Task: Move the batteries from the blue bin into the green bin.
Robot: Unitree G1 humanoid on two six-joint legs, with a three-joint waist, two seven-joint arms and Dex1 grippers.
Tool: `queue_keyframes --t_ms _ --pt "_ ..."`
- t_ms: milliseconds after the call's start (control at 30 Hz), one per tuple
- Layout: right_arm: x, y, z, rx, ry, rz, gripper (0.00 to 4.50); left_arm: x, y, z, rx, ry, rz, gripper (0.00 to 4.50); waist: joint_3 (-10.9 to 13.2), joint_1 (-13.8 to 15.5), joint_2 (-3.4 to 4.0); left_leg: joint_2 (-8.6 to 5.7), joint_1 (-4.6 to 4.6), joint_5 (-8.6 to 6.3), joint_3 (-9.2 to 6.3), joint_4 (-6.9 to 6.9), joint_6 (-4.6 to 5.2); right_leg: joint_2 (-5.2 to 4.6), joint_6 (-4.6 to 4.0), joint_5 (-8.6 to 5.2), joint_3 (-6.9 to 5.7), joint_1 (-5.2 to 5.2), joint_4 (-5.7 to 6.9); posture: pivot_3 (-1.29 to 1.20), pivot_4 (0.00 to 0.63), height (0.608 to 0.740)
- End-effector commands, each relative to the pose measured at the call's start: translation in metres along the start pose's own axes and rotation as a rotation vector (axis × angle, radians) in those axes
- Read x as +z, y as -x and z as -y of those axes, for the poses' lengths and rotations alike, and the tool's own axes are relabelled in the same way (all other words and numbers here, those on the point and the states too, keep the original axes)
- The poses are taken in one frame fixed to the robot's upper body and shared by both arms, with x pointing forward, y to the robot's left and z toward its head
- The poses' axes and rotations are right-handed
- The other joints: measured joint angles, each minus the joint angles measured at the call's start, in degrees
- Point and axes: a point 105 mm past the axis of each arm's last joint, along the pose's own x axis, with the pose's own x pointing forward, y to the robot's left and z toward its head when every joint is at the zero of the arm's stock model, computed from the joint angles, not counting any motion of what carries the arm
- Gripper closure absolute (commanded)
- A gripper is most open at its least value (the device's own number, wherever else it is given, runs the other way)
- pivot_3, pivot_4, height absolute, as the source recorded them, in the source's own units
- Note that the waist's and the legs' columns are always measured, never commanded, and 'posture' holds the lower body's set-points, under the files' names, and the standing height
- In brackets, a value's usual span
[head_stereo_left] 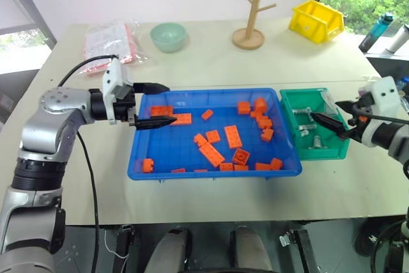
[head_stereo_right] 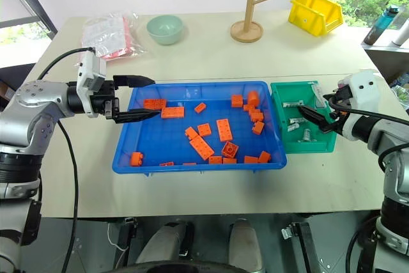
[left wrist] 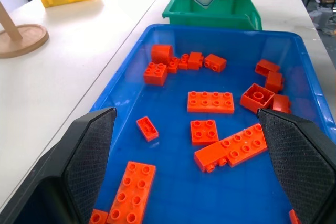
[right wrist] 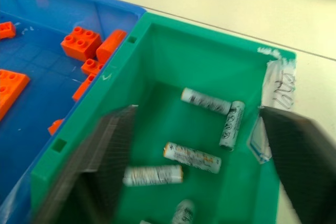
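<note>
At least six batteries point(right wrist: 191, 157) lie in the one green bin point(right wrist: 173, 43), about eighteen orange bricks point(head_stereo_left: 232, 136) in the one blue bin point(head_stereo_left: 211, 171).

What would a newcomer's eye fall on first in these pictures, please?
Probably the blue bin in the middle of the table, strewn with orange toy bricks. Next, the green bin against its right end, with the batteries lying in it and the right gripper above it, jaws open. The left gripper hangs open over the blue bin's left end.

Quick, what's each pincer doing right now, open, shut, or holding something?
Left pincer: open, empty, at the blue bin's left end.
Right pincer: open, empty, over the green bin.
</note>
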Motion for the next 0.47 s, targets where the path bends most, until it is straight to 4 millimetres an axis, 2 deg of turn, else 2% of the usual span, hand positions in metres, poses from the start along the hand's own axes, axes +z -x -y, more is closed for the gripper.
queue_keyframes --t_ms 33,100,233,300,400,467 --pt "0.016 0.034 0.015 0.075 0.115 0.027 0.7 0.007 0.021 -0.006 0.064 -0.02 -0.006 0.0 0.0 0.25 0.0 -0.01 0.0 0.0 -0.02 -0.01 0.0 0.01 0.0 0.0 0.0 0.01 -0.01 0.0 0.15 0.719" --pt "0.013 0.045 0.02 0.117 0.143 0.003 0.7 0.008 0.028 -0.007 0.081 -0.01 -0.012 0.0 0.0 0.3 -0.01 -0.01 0.0 -0.01 -0.05 -0.03 0.02 0.02 0.0 0.0 -0.02 0.07 -0.1 0.0 0.15 0.719" --pt "-0.002 0.083 0.037 0.238 0.192 -0.119 0.7 0.006 0.059 -0.009 0.132 -0.001 -0.072 0.0 0.0 0.16 -0.02 0.03 0.05 -0.02 -0.02 -0.02 0.03 0.05 0.0 0.0 -0.04 0.13 -0.19 0.0 0.15 0.719" --pt "-0.007 0.095 0.047 0.254 0.183 -0.154 0.7 0.005 0.072 -0.011 0.158 0.0 -0.098 0.0 0.01 -0.03 -0.01 0.04 0.11 -0.02 0.05 -0.07 0.04 0.03 0.0 0.0 -0.03 0.15 -0.2 0.0 0.15 0.719" --pt "-0.01 0.102 0.062 0.24 0.169 -0.16 0.7 0.005 0.088 -0.015 0.2 0.009 -0.123 0.0 0.01 -0.1 -0.01 0.1 0.18 -0.02 0.09 -0.06 0.04 0.04 0.0 0.0 -0.03 0.17 -0.25 0.0 0.15 0.719" --pt "-0.009 0.1 0.069 0.219 0.167 -0.136 0.7 0.005 0.094 -0.017 0.225 0.011 -0.127 0.0 0.01 -0.1 -0.01 0.13 0.18 -0.02 0.11 -0.07 0.03 0.05 0.0 0.0 -0.03 0.17 -0.26 0.0 0.15 0.719"
